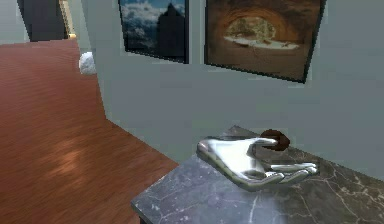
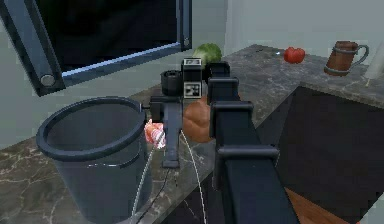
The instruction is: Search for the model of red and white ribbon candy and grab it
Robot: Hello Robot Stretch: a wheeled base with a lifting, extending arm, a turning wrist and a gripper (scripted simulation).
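Observation:
A small red and white blob (image 2: 153,132), whose colours fit the ribbon candy, shows beside the rim of a grey pot (image 2: 90,140) on the dark marble counter (image 2: 30,165). The arm rises from the arm side view's bottom edge, and its two white marker squares (image 2: 190,80) stand at its far end. My gripper (image 2: 166,148) is just left of them, right by the red and white blob. I cannot tell whether it touches the blob or holds anything.
Behind the arm are an orange-brown object (image 2: 197,120), a green round vegetable (image 2: 207,52), a red tomato-like thing (image 2: 293,55) and a brown mug (image 2: 345,57). The forward view has a silvery sculpture (image 1: 250,160) on a marble top (image 1: 200,200), wooden floor (image 1: 60,120) and two wall pictures (image 1: 155,28).

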